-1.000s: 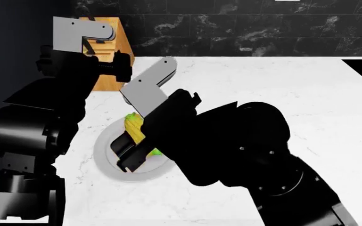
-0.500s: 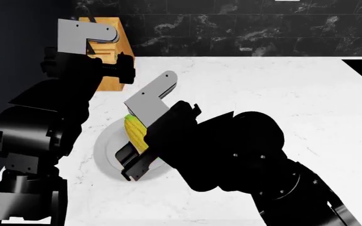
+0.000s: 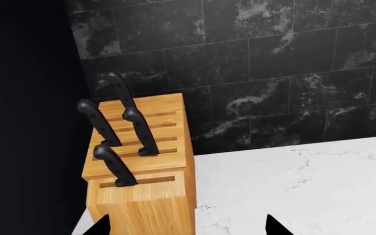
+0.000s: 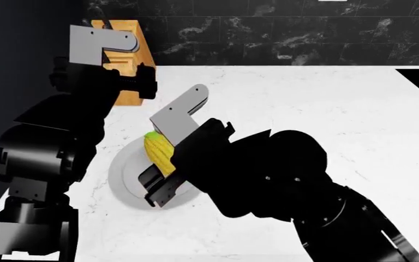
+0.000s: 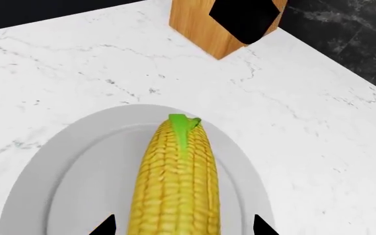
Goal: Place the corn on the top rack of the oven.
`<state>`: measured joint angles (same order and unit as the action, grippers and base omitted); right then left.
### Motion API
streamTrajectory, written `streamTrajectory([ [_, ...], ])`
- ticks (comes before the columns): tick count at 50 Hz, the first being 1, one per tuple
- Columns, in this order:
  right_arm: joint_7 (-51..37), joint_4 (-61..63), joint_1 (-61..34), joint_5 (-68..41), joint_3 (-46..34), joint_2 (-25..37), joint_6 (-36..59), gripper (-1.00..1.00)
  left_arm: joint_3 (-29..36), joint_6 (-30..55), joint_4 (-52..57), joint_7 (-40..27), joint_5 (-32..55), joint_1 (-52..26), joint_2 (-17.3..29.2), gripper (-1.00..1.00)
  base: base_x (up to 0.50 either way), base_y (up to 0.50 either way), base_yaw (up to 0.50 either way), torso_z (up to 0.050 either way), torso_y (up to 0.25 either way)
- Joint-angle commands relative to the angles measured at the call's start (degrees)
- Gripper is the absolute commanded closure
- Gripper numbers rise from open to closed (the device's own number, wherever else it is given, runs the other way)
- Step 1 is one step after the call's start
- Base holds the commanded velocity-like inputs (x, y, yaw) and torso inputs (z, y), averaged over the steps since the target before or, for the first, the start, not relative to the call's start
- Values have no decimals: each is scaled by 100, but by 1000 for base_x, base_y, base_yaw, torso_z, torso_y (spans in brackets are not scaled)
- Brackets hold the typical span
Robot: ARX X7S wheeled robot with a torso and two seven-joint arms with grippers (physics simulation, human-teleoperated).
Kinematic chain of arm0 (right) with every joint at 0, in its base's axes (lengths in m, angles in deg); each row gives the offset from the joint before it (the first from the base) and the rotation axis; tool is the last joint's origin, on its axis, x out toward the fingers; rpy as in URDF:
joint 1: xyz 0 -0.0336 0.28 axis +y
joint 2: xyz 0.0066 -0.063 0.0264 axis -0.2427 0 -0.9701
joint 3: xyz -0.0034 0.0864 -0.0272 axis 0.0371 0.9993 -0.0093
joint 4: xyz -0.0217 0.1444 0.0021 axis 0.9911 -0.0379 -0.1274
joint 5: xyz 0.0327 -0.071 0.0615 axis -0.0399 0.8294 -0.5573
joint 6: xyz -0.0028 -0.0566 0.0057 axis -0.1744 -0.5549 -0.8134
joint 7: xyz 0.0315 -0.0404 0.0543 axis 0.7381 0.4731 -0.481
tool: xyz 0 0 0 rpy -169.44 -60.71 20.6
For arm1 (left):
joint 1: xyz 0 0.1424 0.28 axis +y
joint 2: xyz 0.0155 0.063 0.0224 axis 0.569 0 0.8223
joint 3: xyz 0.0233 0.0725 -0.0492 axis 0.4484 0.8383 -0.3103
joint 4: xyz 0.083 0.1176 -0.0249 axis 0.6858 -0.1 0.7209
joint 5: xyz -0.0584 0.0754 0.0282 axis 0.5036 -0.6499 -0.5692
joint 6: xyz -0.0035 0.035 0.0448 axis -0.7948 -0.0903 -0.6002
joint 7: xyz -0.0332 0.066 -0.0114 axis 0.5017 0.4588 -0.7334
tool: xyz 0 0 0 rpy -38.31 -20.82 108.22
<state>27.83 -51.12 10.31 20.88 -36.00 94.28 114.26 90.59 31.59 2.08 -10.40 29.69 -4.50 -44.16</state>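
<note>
My right gripper (image 4: 159, 183) around the plump yellow corn cob (image 4: 159, 154) on the pale grey round plate (image 4: 122, 173).

The corn lies lengthwise between my two dark fingertips (image 5: 104, 226), its bright green tip (image 5: 183, 123) pointing away from my wrist toward the light wooden knife block (image 3: 142, 186). My jaws sit clear of its flanks, open around it. The plate rests on the white marble counter (image 4: 304, 98). My left gripper (image 3: 186, 228) hovers near the knife block, its fingertips spread apart around nothing.

Yellow corn (image 5: 175, 181), green tip, lengthwise on a grey plate (image 5: 77, 161)
</note>
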Motion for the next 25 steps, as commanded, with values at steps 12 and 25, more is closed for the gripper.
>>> streamTrajectory([
  [12,252,-252,-70,122,-293,16,-310,-100,19,-133,-89,8,46,71,46,-100,0,0,0,0,0],
  [25,291,-287,-39,83,-385,30,-396,-100,-3,-23,71,-48,99,100,75,-100,0,0,0,0,0],
])
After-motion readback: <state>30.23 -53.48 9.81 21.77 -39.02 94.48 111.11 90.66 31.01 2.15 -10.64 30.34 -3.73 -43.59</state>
